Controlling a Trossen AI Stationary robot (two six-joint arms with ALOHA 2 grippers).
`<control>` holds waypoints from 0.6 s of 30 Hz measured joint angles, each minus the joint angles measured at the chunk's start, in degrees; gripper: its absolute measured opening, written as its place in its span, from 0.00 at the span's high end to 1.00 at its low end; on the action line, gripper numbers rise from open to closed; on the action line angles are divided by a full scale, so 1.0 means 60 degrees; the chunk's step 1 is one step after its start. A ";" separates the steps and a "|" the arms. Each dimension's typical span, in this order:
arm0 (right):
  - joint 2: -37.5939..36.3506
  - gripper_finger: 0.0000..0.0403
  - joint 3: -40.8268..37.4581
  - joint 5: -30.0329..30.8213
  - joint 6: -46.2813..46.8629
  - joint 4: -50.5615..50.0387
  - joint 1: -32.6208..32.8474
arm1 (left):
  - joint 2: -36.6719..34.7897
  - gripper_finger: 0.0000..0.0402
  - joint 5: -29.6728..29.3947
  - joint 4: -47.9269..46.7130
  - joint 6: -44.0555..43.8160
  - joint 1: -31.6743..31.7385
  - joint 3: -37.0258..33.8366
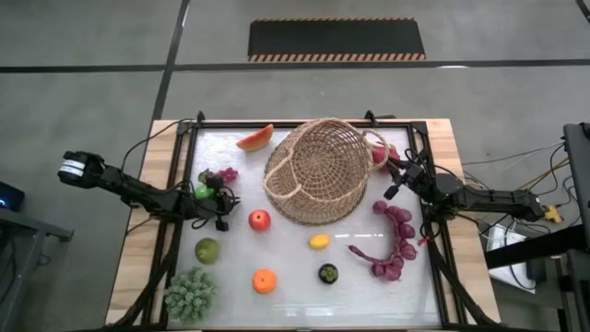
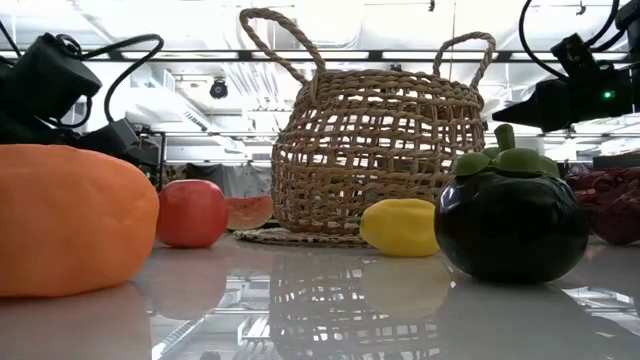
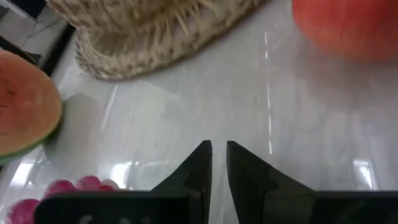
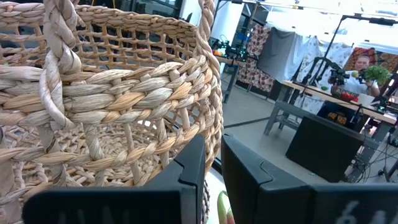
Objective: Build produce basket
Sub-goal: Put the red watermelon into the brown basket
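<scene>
The wicker basket point(image 1: 318, 171) stands on its base at the table's far middle, both loop handles up in the low view point(image 2: 375, 150). My right gripper point(image 1: 392, 180) is just right of the basket, shut on nothing. My left gripper point(image 1: 217, 198) hovers shut over bare table point(image 3: 219, 162) left of the basket, beside a green apple point(image 1: 202, 192) and small grapes point(image 1: 224, 174). A red apple point(image 1: 260, 219), lemon point(image 1: 319, 242), orange point(image 1: 265, 280), watermelon slice point(image 1: 255, 138) and a dark red grape bunch point(image 1: 392, 242) lie on the table. My right gripper is empty beside the basket's right side, near one handle point(image 1: 376, 138). Both fingers stand outside the basket, with no wall in the narrow gap. The basket's base is on the table.
A dark mangosteen point(image 1: 328, 273), a green round fruit point(image 1: 206, 250) and a spiky green bunch point(image 1: 191, 293) sit near the front edge. Something red point(image 1: 380, 155) lies behind the basket's right side. A black frame point(image 1: 433, 267) borders the white work surface. People show far off in the room.
</scene>
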 joint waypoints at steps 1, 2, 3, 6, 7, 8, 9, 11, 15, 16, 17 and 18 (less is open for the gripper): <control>0.0000 0.89 0.0000 0.0000 -0.0001 0.0001 0.0001 | -0.0220 0.92 0.0000 -0.0017 0.0000 0.0000 0.0000; 0.0000 0.89 0.0000 -0.0003 0.0000 0.0000 -0.0003 | -0.0478 0.92 0.0000 -0.0035 0.0000 -0.0003 0.0000; 0.0000 0.89 0.0000 0.0000 -0.0003 0.0002 0.0000 | -0.0785 0.92 0.0000 -0.0033 0.0000 -0.0003 0.0000; 0.0000 0.89 0.0000 0.0000 -0.0002 -0.0001 0.0001 | -0.1841 0.92 0.0001 -0.0019 0.0000 -0.0003 0.0000; 0.0000 0.89 0.0000 0.0000 -0.0004 0.0002 0.0001 | -0.2213 0.92 0.0000 -0.0021 0.0000 -0.0004 0.0000; 0.0000 0.89 0.0000 0.0000 -0.0004 -0.0001 0.0000 | -0.2591 0.92 0.0004 -0.0014 0.0000 -0.0004 0.0000; 0.0000 0.89 0.0000 0.0000 -0.0002 0.0000 -0.0001 | -0.2990 0.92 0.0000 -0.0007 0.0000 -0.0010 0.0000; 0.0000 0.89 0.0000 0.0000 -0.0001 0.0000 -0.0001 | -0.3756 0.92 0.0004 -0.0007 0.0000 -0.0007 0.0008; 0.0000 0.89 0.0000 0.0000 -0.0004 -0.0001 -0.0003 | -0.5400 0.92 0.0004 0.0031 -0.0001 -0.0007 0.0007; 0.0000 0.89 0.0000 -0.0001 -0.0001 -0.0001 -0.0003 | -0.5756 0.92 0.0004 0.0026 0.0000 -0.0007 0.0007; 0.0000 0.89 0.0000 0.0000 -0.0001 -0.0001 0.0001 | -0.6057 0.92 0.0004 0.0026 0.0000 -0.0007 0.0007; 0.0000 0.89 0.0000 -0.0003 -0.0004 0.0001 0.0000 | -0.6320 0.92 0.0004 0.0024 0.0000 -0.0007 0.0007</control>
